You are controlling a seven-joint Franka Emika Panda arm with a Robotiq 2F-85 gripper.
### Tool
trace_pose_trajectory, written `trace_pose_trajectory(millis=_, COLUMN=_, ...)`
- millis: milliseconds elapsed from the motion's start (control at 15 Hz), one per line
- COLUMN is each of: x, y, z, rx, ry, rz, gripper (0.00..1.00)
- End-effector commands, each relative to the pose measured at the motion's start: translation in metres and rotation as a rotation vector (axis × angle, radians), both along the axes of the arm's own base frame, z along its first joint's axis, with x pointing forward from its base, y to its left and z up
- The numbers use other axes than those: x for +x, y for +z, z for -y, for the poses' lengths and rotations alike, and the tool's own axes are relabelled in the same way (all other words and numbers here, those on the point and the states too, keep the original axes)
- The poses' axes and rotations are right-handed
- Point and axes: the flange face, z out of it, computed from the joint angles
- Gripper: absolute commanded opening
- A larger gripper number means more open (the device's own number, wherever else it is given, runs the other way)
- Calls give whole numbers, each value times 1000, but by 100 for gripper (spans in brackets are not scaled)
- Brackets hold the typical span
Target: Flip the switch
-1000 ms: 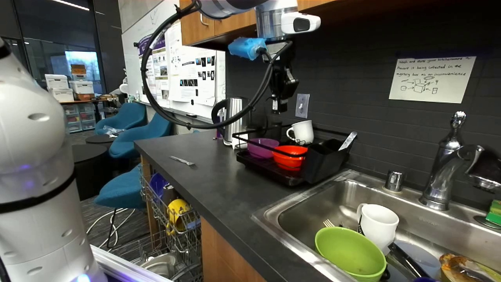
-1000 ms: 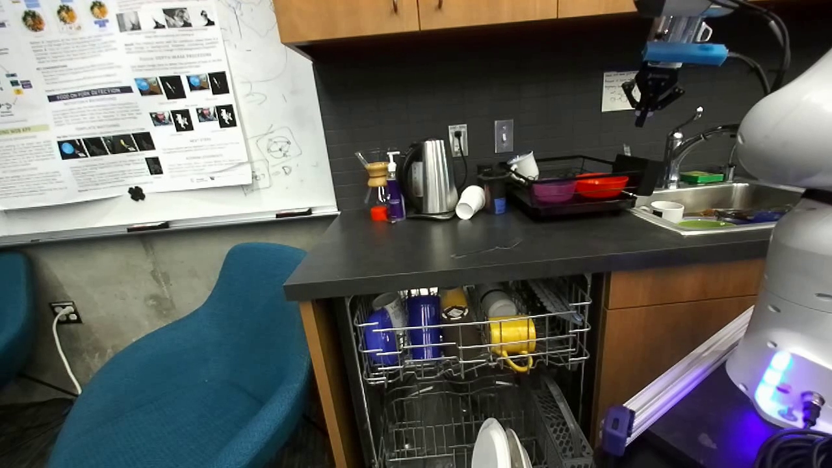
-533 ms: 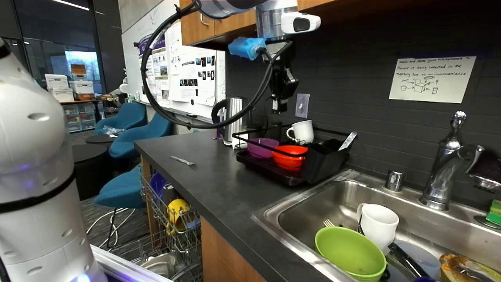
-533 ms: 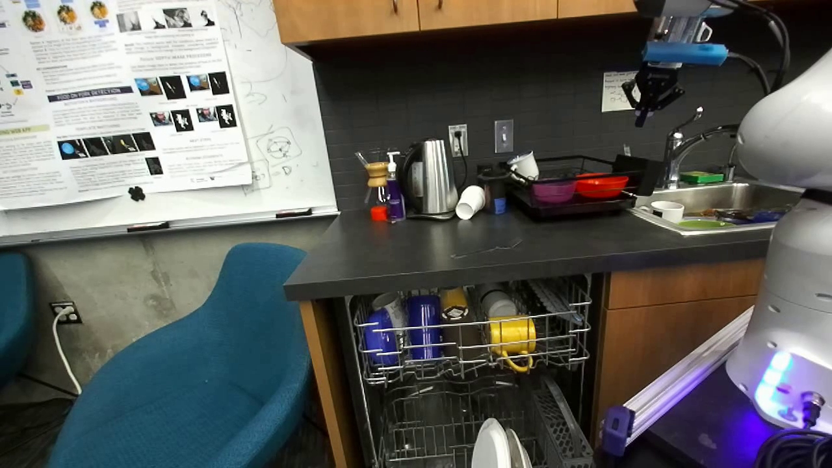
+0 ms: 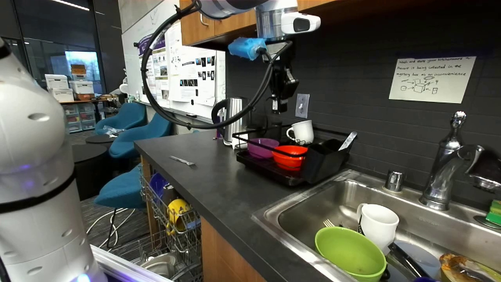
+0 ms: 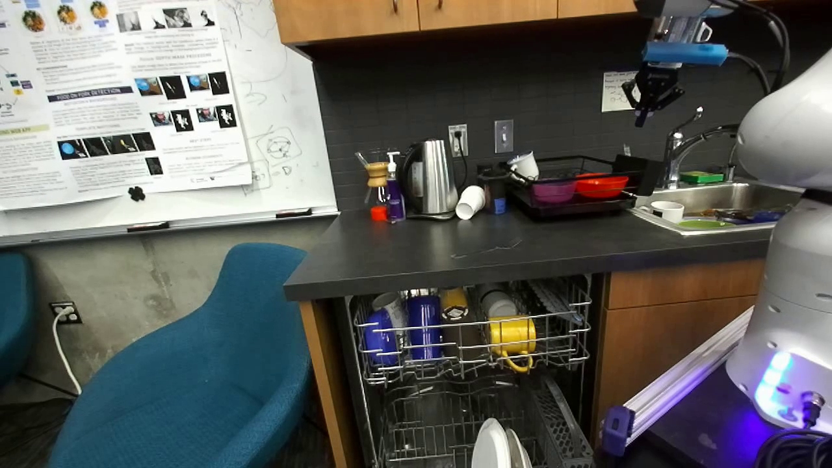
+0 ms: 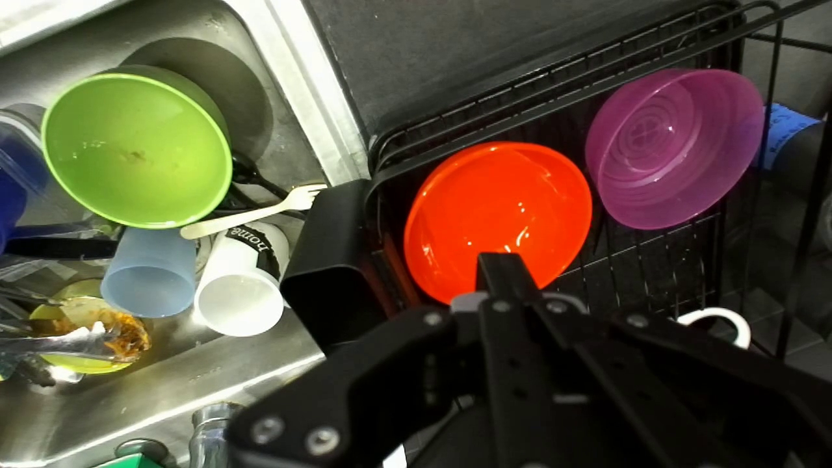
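Note:
The light switch is on a grey wall plate [image 5: 302, 105] on the dark tiled wall, above the drying rack. It also shows in an exterior view [image 6: 504, 136], right of an outlet. The toggle is too small to tell its position. My gripper [image 5: 279, 106] hangs pointing down with its fingers together and nothing between them. It also shows in an exterior view [image 6: 641, 118], high over the rack's sink end. In the wrist view the closed fingertips [image 7: 510, 266] appear over the red bowl [image 7: 497, 208]. The switch is out of the wrist view.
Below are the black drying rack [image 5: 270, 168], a purple bowl [image 7: 676, 149] and a white mug [image 5: 303, 131]. A steel kettle [image 6: 435, 175] stands by the outlet [image 6: 458, 140]. Wooden cabinets [image 6: 487, 16] hang above. The sink [image 5: 289, 219] holds dishes beside the faucet [image 5: 442, 172].

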Motion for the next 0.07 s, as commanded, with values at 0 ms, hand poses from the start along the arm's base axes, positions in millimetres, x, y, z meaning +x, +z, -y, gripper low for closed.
trace_pose_trajectory(millis=0, x=0, y=1, z=0, rx=0, ry=0, rz=-1, gripper=1)
